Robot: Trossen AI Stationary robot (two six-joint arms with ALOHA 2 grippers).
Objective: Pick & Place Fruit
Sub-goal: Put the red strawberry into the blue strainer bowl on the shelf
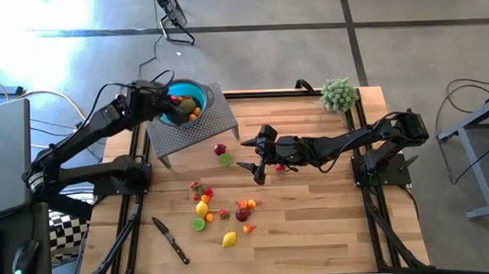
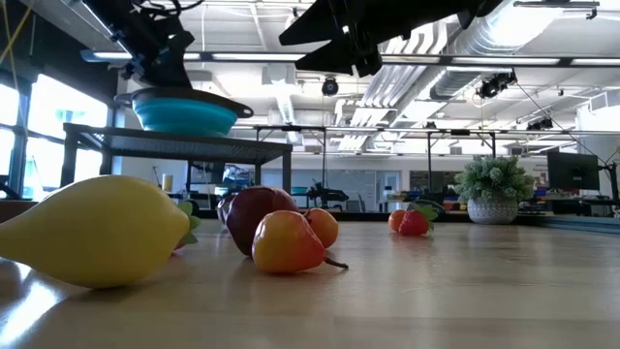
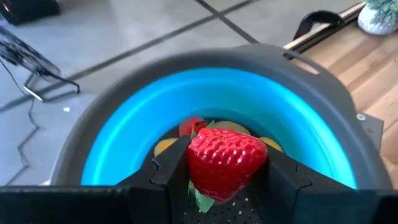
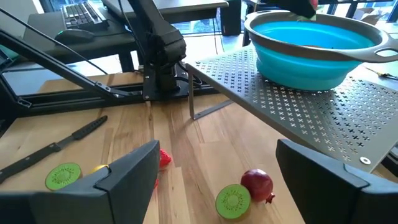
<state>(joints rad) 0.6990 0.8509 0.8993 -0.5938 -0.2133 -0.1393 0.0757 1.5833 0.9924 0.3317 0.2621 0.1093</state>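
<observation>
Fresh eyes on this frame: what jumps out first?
The left tool holds a red strawberry over the teal bowl, which sits on a perforated metal stand at the table's far left corner and already has fruit in it. The right tool hangs open mid-table above scattered fruit. A knife lies near the front left.

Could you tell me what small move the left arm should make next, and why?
Probably open the left gripper to drop the strawberry. Its fingers are shut on the berry, which hangs directly over the teal bowl, where other fruit already lies. The right gripper hovers open over the table, clear of the bowl.
</observation>
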